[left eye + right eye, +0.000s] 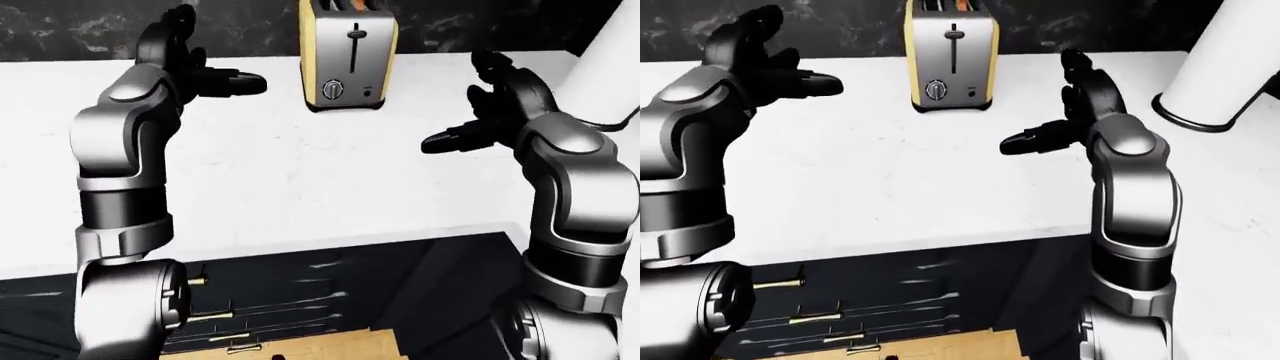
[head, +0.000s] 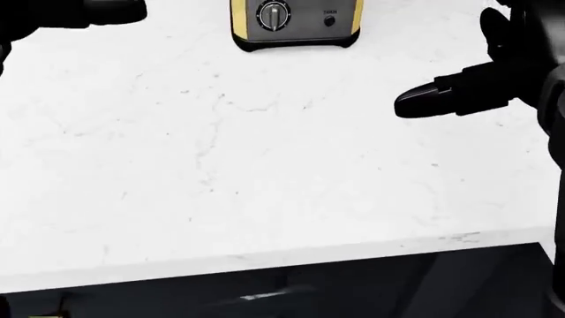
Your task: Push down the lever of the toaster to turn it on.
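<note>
A silver toaster [image 1: 347,60] with yellow sides stands on the white counter [image 1: 300,180] at the top middle of the left-eye view. Its black lever [image 1: 354,33] sits near the top of a vertical slot, above a round dial [image 1: 334,91]. Bread shows in its top slots. My left hand [image 1: 195,64] is open and empty, raised to the toaster's left. My right hand [image 1: 480,112] is open and empty, to the toaster's right and lower, one finger pointing left. Neither hand touches the toaster. The head view shows only the toaster's base [image 2: 296,23].
A white cylinder [image 1: 1215,67] with a dark base ring stands on the counter at the right. A dark marbled wall [image 1: 80,30] runs behind the counter. Dark drawers with brass handles [image 1: 215,316] lie below the counter edge.
</note>
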You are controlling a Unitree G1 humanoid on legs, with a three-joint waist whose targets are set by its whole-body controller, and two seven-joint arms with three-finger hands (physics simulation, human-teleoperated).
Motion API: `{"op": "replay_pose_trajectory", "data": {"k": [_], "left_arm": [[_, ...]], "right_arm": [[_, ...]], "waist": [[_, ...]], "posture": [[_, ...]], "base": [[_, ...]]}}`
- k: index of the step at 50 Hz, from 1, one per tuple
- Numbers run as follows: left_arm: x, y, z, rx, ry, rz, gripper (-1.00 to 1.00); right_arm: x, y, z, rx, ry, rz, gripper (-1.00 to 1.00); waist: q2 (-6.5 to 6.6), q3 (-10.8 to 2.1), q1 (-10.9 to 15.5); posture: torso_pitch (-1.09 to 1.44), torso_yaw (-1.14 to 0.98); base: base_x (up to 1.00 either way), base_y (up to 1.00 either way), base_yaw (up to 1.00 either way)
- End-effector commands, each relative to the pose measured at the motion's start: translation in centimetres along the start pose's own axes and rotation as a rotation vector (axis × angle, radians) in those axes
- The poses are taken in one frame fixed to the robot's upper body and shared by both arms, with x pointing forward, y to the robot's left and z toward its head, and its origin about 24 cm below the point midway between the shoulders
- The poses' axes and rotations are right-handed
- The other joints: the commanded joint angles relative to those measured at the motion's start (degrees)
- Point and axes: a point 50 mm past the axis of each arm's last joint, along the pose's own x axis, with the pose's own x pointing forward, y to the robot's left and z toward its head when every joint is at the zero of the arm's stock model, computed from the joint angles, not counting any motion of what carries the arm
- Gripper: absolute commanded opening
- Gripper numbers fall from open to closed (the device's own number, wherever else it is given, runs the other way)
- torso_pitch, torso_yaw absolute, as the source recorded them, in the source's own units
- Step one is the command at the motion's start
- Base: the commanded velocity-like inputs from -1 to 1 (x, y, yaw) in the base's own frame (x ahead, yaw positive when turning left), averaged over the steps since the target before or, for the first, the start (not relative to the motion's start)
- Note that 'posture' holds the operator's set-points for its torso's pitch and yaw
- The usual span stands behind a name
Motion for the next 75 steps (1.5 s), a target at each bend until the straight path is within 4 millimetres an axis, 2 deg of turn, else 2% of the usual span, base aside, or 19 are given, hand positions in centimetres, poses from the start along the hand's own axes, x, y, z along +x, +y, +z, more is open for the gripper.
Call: {"op": "replay_pose_trajectory", "data": {"k": [1, 2, 3, 4, 5, 6, 7, 11, 14, 15, 16, 19, 21, 23, 27, 35, 45, 60, 75], "left_arm": [[-0.9, 0.6, 3.6, 0.007, -0.162, 0.026, 1.0], [-0.9, 0.6, 3.6, 0.008, -0.161, 0.026, 1.0], [-0.9, 0.6, 3.6, 0.008, -0.162, 0.026, 1.0], [-0.9, 0.6, 3.6, 0.008, -0.161, 0.027, 1.0], [-0.9, 0.6, 3.5, 0.008, -0.16, 0.027, 1.0], [-0.9, 0.7, 3.6, 0.008, -0.161, 0.028, 1.0], [-0.9, 0.7, 3.7, 0.008, -0.162, 0.029, 1.0], [-1.2, 0.8, 3.9, 0.008, -0.167, 0.03, 1.0], [-1.1, 1.0, 3.8, 0.004, -0.164, 0.039, 1.0], [-1.2, 1.0, 3.9, 0.005, -0.167, 0.04, 1.0], [-1.2, 1.0, 3.9, 0.006, -0.167, 0.04, 1.0], [-1.1, 1.0, 3.9, 0.013, -0.176, 0.041, 1.0], [-1.1, 1.0, 4.0, 0.007, -0.172, 0.04, 1.0], [-1.2, 1.1, 4.3, 0.001, -0.173, 0.042, 1.0], [-1.1, 1.4, 4.2, -0.013, -0.162, 0.054, 1.0], [-1.1, 1.7, 4.4, -0.005, -0.171, 0.067, 1.0], [-1.3, 1.6, 4.6, 0.001, -0.173, 0.064, 1.0], [-1.3, 1.9, 4.6, 0.001, -0.17, 0.071, 1.0], [-1.5, 1.9, 4.2, 0.024, -0.157, 0.057, 1.0]], "right_arm": [[-0.6, -0.3, 2.2, -0.018, -0.111, -0.018, 1.0], [-0.5, -0.3, 2.1, -0.018, -0.11, -0.017, 1.0], [-0.5, -0.2, 2.1, -0.019, -0.109, -0.017, 1.0], [-0.5, -0.2, 2.1, -0.019, -0.11, -0.017, 1.0], [-0.5, -0.3, 2.2, -0.019, -0.11, -0.017, 1.0], [-0.6, -0.3, 2.2, -0.02, -0.111, -0.017, 1.0], [-0.6, -0.3, 2.3, -0.021, -0.112, -0.018, 1.0], [-0.8, -0.4, 2.5, -0.024, -0.116, -0.02, 1.0], [-1.0, -0.4, 2.6, -0.023, -0.125, -0.02, 1.0], [-1.0, -0.5, 2.8, -0.028, -0.126, -0.021, 1.0], [-1.1, -0.5, 2.8, -0.03, -0.127, -0.021, 1.0], [-1.1, -0.6, 2.7, -0.027, -0.125, -0.024, 1.0], [-1.1, -0.7, 2.8, -0.027, -0.124, -0.025, 1.0], [-1.2, -0.8, 2.9, -0.028, -0.124, -0.027, 1.0], [-1.4, -0.9, 2.9, -0.034, -0.119, -0.031, 1.0], [-1.6, -1.3, 3.3, -0.036, -0.118, -0.036, 1.0], [-1.9, -1.5, 3.4, -0.028, -0.112, -0.046, 1.0], [-3.7, -2.9, 5.3, -0.046, -0.143, -0.068, 1.0], [-2.6, -1.9, 8.0, -0.077, -0.152, -0.038, 1.0]], "waist": [[0.05, -2.28, 0.3], [1.13, -3.94, 0.2], [3.18, -2.48, -0.2], [4.91, -2.69, -0.4], [7.63, -4.42, -0.3], [5.29, -3.85, 0.2], [5.98, -3.68, -0.4], [4.87, -4.76, 0.6], [3.69, -4.23, 0.9], [2.97, -3.0, 0.9], [3.05, -4.06, 0.9], [-0.51, -4.31, 1.3], [0.29, -4.31, 1.6], [0.36, -5.01, 1.4], [0.48, -4.4, 1.2], [1.01, -5.26, 0.9], [1.26, -4.43, 0.8], [1.03, -3.95, 1.3], [1.71, -4.0, 1.2]], "posture": [[0.0, 0.0], [0.0, 0.0], [0.0, 0.0], [0.0, 0.0], [0.0, 0.0], [0.0, 0.0], [0.0, 0.0], [0.0, 0.0], [0.0, 0.0], [0.0, 0.0], [0.0, 0.0], [0.0, 0.0], [0.0, 0.0], [0.0, 0.0], [0.0, 0.0], [0.0, 0.0], [0.0, 0.0], [0.0, 0.0], [0.0, 0.0]], "base": [[0.0, 0.0, 0.0], [0.41, 0.0, 0.0], [0.42, 0.0, 0.0], [0.43, 0.0, 0.0], [0.44, 0.0, 0.0], [0.43, 0.0, 0.0], [0.44, 0.0, 0.0], [0.44, 0.0, 0.0], [0.42, 0.0, 0.0], [0.0, 0.0, 0.0], [0.0, 0.0, 0.0], [0.0, 0.0, 0.0], [0.0, 0.0, 0.0], [0.0, 0.0, 0.0], [0.0, 0.0, 0.0], [0.0, 0.0, 0.0], [0.01, 0.0, 0.0], [0.0, 0.0, 0.0], [0.0, 0.0, 0.0]]}}
